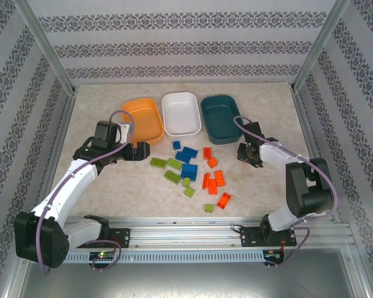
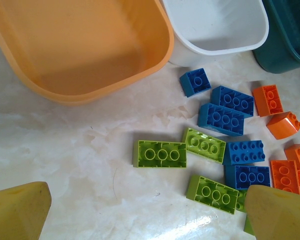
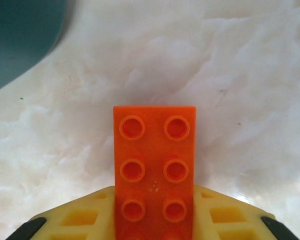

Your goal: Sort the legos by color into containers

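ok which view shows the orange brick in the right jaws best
Right wrist: the orange brick sits close up between the jaws, six studs clear. From the top it's too small to make out at the right jaws beside the teal tub.

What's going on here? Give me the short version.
Two robot arms are sorting bricks by color. The right gripper has an orange brick pinched between its fingers, near the dark teal tub. The left gripper hangs open over the left side of the loose legos, holding nothing. Those legos lie scattered on the table in front of the tubs. The orange tub, white tub and dark teal tub all look empty.
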